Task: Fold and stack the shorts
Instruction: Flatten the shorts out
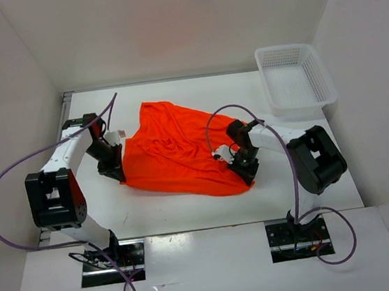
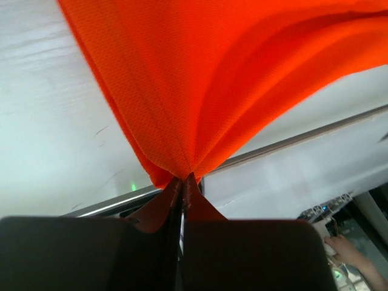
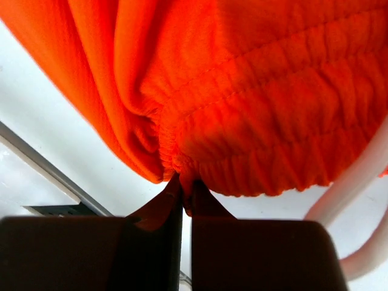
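Observation:
The bright orange shorts lie spread and wrinkled on the white table between my two arms. My left gripper is shut on the shorts' left edge; in the left wrist view the fabric fans out from the pinched tips. My right gripper is shut on the elastic waistband at the shorts' right end; in the right wrist view the gathered waistband bunches at the tips. A white drawstring loops at the right of that view. No logo shows.
A white plastic basket stands at the table's back right corner. White walls enclose the table on three sides. Purple cables loop over both arms. A metal rail runs along the table's left edge.

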Controlling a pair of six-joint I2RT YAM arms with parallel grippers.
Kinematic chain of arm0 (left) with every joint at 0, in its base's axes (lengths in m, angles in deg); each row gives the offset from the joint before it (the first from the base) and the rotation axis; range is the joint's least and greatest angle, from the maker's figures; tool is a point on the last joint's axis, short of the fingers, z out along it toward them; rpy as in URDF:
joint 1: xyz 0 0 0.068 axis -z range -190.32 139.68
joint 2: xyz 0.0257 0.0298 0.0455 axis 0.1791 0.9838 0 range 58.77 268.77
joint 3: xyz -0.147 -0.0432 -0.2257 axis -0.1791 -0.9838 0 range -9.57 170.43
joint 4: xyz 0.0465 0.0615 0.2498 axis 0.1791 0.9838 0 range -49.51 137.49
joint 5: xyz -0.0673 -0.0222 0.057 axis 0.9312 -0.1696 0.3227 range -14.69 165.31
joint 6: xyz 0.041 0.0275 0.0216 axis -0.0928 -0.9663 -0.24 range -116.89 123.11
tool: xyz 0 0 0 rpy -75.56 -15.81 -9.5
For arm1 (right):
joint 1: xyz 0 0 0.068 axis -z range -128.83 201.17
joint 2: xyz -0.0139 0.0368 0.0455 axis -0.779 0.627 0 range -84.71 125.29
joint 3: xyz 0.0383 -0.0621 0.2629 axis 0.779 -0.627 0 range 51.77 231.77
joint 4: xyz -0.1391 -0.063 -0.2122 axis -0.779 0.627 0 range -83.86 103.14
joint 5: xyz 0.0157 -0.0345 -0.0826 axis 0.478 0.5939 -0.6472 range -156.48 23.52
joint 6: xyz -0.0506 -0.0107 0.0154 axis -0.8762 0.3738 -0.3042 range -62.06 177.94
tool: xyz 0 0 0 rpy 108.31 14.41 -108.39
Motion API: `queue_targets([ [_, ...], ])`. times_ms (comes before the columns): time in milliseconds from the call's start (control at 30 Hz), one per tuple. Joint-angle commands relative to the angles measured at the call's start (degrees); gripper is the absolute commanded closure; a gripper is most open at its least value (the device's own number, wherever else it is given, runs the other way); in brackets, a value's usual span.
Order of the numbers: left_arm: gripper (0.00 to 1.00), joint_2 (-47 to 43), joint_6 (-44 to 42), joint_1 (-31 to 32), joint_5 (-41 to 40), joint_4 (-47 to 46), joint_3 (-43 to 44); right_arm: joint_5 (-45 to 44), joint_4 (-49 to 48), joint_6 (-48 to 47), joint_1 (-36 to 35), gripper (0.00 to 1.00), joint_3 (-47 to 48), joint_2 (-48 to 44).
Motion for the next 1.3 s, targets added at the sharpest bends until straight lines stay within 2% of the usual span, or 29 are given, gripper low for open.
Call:
queue_targets([
  [0,1.00,-1.88,-0.23,-0.99,-5.09,5.50,2.61,2.45,4.74,-3.48,-0.33,1.00,1.38,-1.61],
  [133,1.00,-3.74,-0.23,0.15,-14.07,4.90,-8.35,0.88,4.49,-5.17,-4.63,1.00,-0.39,-5.05],
  [333,1.00,-1.98,-0.23,3.05,-17.77,5.51,-9.96,-0.62,7.90,-5.87,-5.95,1.00,0.84,-3.12],
  [400,1.00,-1.98,-0.23,4.02,-18.82,6.21,-9.96,-1.93,9.75,-7.01,-6.48,0.94,0.84,-3.64],
  [433,1.00,-1.98,-0.23,4.63,-18.83,6.73,-9.96,-3.24,9.76,-7.01,-6.48,0.75,0.84,-3.65],
  [467,0.99,-1.46,-0.23,5.16,-18.83,6.74,-9.96,-3.25,10.98,-7.71,-6.48,0.64,0.84,-4.17],
  [533,0.95,-1.45,-0.23,5.68,-19.78,7.27,-9.96,-3.25,13.18,-7.72,-6.48,0.54,0.84,-4.87],
  [567,0.91,-1.45,-0.23,5.69,-21.62,7.27,-9.96,-3.86,13.19,-7.72,-6.48,0.31,1.36,-5.40],
  [600,0.79,-1.45,-0.23,5.69,-23.03,7.27,-9.96,-4.39,13.80,-7.19,-6.48,0.21,1.37,-6.97],
  [667,0.69,-3.20,-0.23,5.69,-26.80,7.27,-9.96,-6.06,13.80,-5.70,-6.48,0.01,1.98,-9.52],
  [733,0.64,-4.61,-0.23,5.17,-26.83,7.27,-7.17,-6.07,14.51,-5.69,-2.03,0.00,5.74,-13.65],
  [767,0.57,-4.61,-0.23,3.51,-24.04,6.74,-4.45,-5.02,13.55,-5.69,0.00,0.00,7.24,-14.62],
  [800,0.55,-3.57,-0.23,2.71,-22.19,5.17,2.45,-3.97,11.19,-5.09,2.11,0.00,8.82,-15.33],
  [867,0.48,-1.20,-0.23,1.56,-17.80,0.45,8.90,-1.07,6.01,-1.59,6.61,0.00,13.04,-15.34],
  [933,0.47,2.14,-0.23,1.56,-17.16,-4.66,12.96,-1.06,-4.88,7.02,7.23,0.00,15.68,-12.44],
  [967,0.47,3.11,-0.23,2.86,-19.07,-11.65,12.98,-2.10,-9.09,10.27,7.75,0.00,15.69,-11.56],
  [1033,0.46,6.62,-0.23,4.80,-21.80,-18.19,12.45,-7.19,-20.40,17.75,7.76,0.03,17.18,-8.50],
  [1067,0.46,9.33,-0.23,6.46,-22.42,-23.27,14.01,-10.60,-22.65,19.08,7.76,0.03,17.97,-7.00],
  [1167,0.44,13.91,-0.23,8.32,-21.21,-30.76,18.85,-13.36,-27.23,22.42,8.29,0.03,22.36,-0.41],
  [1267,0.43,24.78,-0.23,9.12,-16.82,-32.37,30.00,-15.30,-29.61,26.47,10.21,0.07,25.62,4.68],
])
